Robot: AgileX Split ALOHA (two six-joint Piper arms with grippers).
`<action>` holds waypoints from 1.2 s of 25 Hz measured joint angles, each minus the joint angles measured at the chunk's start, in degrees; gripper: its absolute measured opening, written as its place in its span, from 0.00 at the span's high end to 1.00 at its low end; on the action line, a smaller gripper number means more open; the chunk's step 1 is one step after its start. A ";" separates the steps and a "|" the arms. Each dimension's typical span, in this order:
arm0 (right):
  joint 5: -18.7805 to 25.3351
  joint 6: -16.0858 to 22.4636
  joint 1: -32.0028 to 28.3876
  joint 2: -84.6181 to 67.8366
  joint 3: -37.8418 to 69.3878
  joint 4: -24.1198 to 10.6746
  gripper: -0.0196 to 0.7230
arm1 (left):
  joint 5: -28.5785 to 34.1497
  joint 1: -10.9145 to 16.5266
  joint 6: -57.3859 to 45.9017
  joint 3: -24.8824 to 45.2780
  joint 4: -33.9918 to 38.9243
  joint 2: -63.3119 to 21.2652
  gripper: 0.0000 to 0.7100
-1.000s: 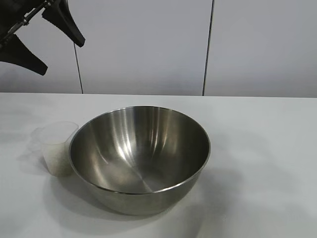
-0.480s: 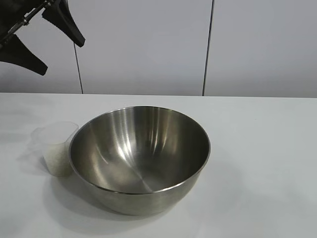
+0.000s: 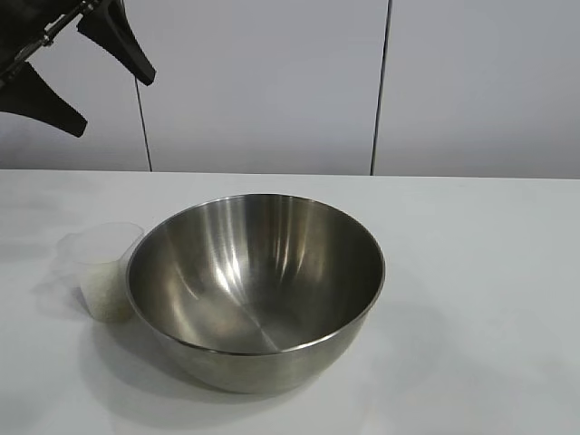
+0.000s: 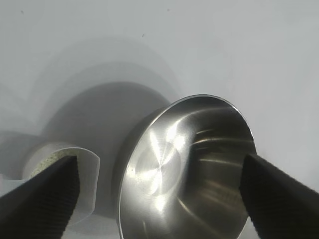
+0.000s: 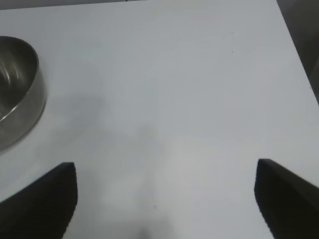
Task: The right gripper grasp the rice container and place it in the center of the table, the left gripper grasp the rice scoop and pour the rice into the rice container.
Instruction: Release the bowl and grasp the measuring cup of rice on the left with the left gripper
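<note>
Left pincer (image 3: pixel 77 77) raised above table corner — wide, empty; right pincer (image 5: pixel 164 199) wide.

The left gripper (image 3: pixel 77 77) shows as a matte black claw with two pointed, tapering fingers (image 3: pixel 122 41) on a slim dark bar, their pads finely ribbed in the wrist view, while the right gripper (image 5: pixel 164 199) shows two similar black, blunt-edged fingertips (image 5: pixel 47 196).
</note>
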 joint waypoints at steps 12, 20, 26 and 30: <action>0.00 0.00 0.00 0.00 0.00 0.00 0.08 | -9.39 0.00 0.00 -0.06 -0.40 0.00 0.11; -0.08 0.00 0.00 0.00 0.00 0.00 0.08 | -19.04 0.44 6.35 2.23 5.31 -3.70 0.14; -0.08 0.00 0.00 0.00 0.00 0.00 0.08 | -56.98 -6.87 18.14 28.24 6.79 -14.57 0.14; -0.08 0.00 0.00 0.00 0.00 0.00 0.08 | -84.81 -10.98 19.95 44.98 6.53 -14.72 0.15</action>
